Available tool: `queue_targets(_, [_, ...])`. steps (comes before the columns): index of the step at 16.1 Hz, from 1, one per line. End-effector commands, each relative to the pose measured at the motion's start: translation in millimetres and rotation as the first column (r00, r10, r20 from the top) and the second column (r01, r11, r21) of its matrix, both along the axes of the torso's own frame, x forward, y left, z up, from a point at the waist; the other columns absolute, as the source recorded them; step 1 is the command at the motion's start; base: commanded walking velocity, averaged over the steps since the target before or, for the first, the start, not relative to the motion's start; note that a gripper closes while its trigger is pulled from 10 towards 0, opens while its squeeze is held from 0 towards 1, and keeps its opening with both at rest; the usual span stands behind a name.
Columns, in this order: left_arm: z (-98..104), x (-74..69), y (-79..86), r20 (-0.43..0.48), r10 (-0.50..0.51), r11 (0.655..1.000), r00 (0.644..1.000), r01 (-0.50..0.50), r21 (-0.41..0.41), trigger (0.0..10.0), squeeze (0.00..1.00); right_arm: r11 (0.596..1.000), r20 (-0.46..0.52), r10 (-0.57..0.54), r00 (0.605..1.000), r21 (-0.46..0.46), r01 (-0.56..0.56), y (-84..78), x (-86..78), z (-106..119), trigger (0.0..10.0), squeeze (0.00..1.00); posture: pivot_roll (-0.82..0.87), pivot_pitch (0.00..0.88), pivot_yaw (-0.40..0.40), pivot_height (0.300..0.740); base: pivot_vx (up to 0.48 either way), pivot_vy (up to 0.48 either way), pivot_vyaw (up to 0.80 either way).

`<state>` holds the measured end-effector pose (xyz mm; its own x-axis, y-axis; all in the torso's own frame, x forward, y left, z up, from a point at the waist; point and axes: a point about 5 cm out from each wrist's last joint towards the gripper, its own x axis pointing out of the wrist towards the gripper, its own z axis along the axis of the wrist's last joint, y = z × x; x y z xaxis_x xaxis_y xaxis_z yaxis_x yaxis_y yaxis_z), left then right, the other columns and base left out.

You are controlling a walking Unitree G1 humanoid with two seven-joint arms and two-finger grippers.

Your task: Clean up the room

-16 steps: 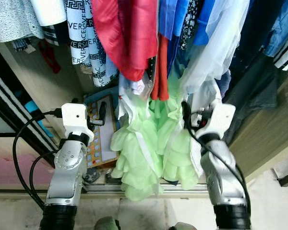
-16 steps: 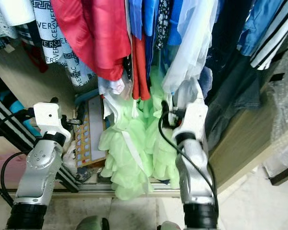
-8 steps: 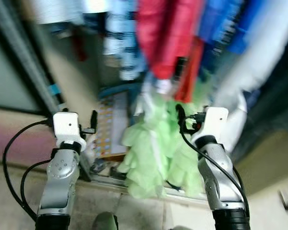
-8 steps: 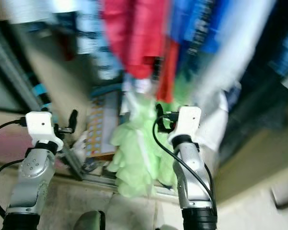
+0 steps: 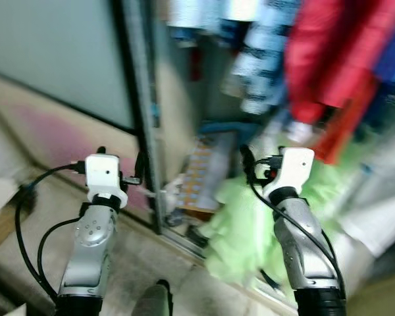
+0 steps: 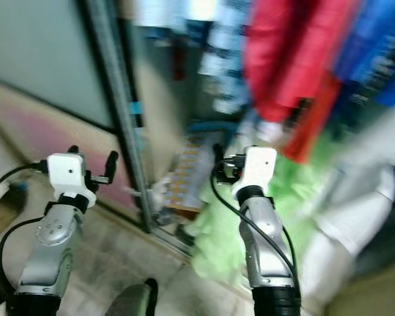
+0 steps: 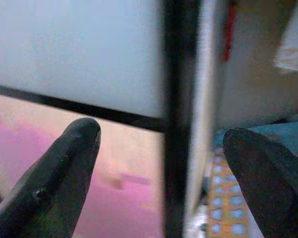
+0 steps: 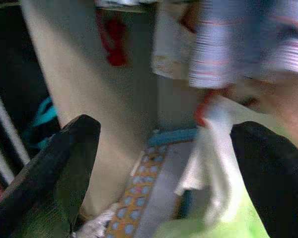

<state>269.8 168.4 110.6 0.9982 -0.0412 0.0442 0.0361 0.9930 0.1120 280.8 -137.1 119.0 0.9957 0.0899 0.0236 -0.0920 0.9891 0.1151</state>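
Wardrobe (image 5: 204, 99) ahead, blurred: red garment (image 5: 329, 59) hanging, green dress (image 5: 250, 224) spilling low over the sill. Left gripper (image 7: 159, 163) and right gripper (image 8: 164, 163) have fingers spread wide, holding nothing. I'd let the view steady, then pick a target.

Pale green ruffled garment (image 5: 247, 224) hanging low, red garment (image 5: 329, 59) above

Noted a red garment (image 5: 336, 52), pale green ruffled fabric (image 5: 243, 230), a patterned orange-and-blue board (image 5: 204, 174), a pink door patch (image 5: 52, 131) and a grey door panel (image 5: 59, 52).
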Motion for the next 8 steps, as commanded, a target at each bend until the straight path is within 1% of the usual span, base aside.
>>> queue_targets(1, [5.8,1.1,-2.4,0.024,-0.015,1.000,1.000,0.014,0.019,10.0,0.00,1.000,0.005,-0.008,1.000,0.005,0.008,-2.2,1.2,2.9,10.0,0.00,0.02,0.000,-0.038,0.740,0.000,0.000,0.80])
queue_targets(3, [5.5,1.2,-3.4,0.019,-0.003,1.000,1.000,0.002,0.014,10.0,0.00,1.000,0.009,-0.017,1.000,0.012,0.017,-4.0,3.3,4.1,10.0,0.00,0.02,0.000,-0.036,0.740,0.000,0.000,0.80])
queue_targets(5, [6.1,0.9,-3.9,0.020,0.015,1.000,1.000,-0.016,0.026,10.0,0.00,1.000,0.015,-0.026,1.000,0.014,0.026,-5.5,4.4,5.3,10.0,0.00,0.02,0.000,-0.033,0.740,0.000,0.000,0.80])
queue_targets(7, [5.4,0.4,-4.8,0.008,0.013,1.000,1.000,-0.013,0.026,10.0,0.00,0.999,0.018,-0.038,0.999,0.020,0.037,-6.4,3.9,5.1,10.0,0.00,0.02,0.000,-0.020,0.740,0.000,0.000,0.00])
queue_targets(8, [5.3,0.8,-6.0,0.002,-0.020,1.000,1.000,0.020,0.007,10.0,0.00,0.999,0.019,-0.040,0.999,0.017,0.039,-6.4,3.3,4.8,10.0,0.00,0.02,0.000,-0.012,0.740,0.000,0.000,0.00])
